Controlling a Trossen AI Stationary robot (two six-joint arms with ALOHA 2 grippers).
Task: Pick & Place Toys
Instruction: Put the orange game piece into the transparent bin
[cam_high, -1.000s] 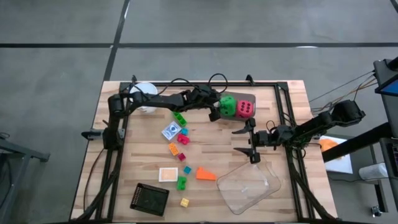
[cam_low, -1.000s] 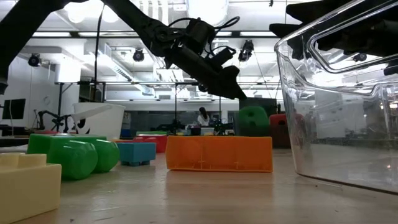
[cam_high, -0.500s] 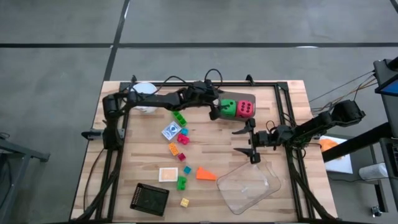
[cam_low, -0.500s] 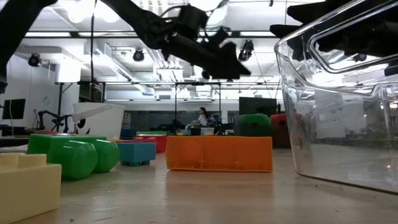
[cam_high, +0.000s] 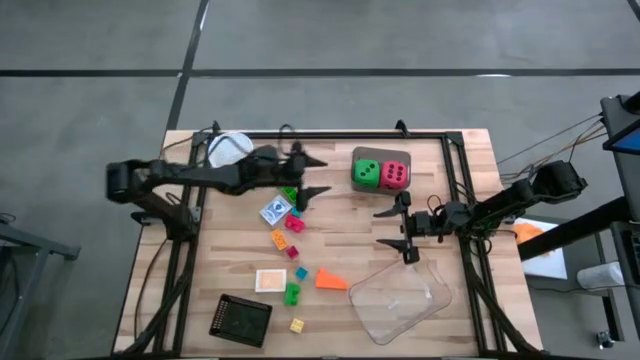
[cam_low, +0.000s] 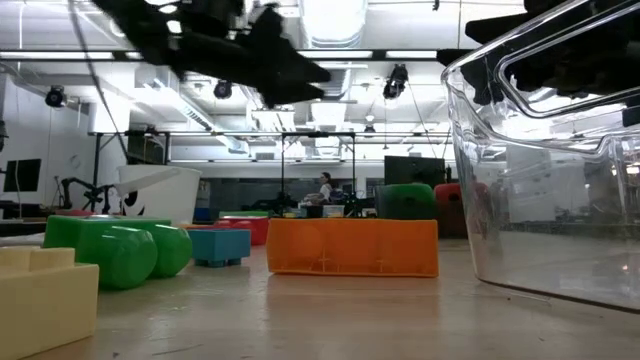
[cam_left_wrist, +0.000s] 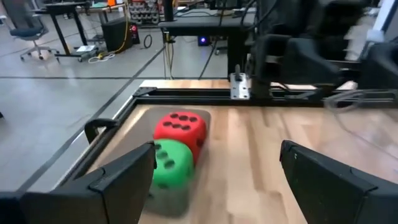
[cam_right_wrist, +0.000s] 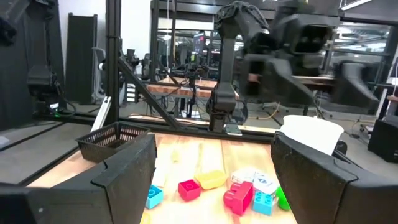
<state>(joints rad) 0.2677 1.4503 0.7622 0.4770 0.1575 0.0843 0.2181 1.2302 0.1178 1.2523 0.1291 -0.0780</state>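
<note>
Left gripper open, empty, above small bricks; green die and pink-red die touching (well apart from it). Right gripper open beside clear tray.

A clear plastic tray sits on the wooden table, empty, its near wall filling one side of the low view. A white cup stands at a far corner of the table. A small card with a blue mark lies flat on the wood. A pale square tile lies farther along, and a black mesh basket rests near the table's edge beyond it.
</note>
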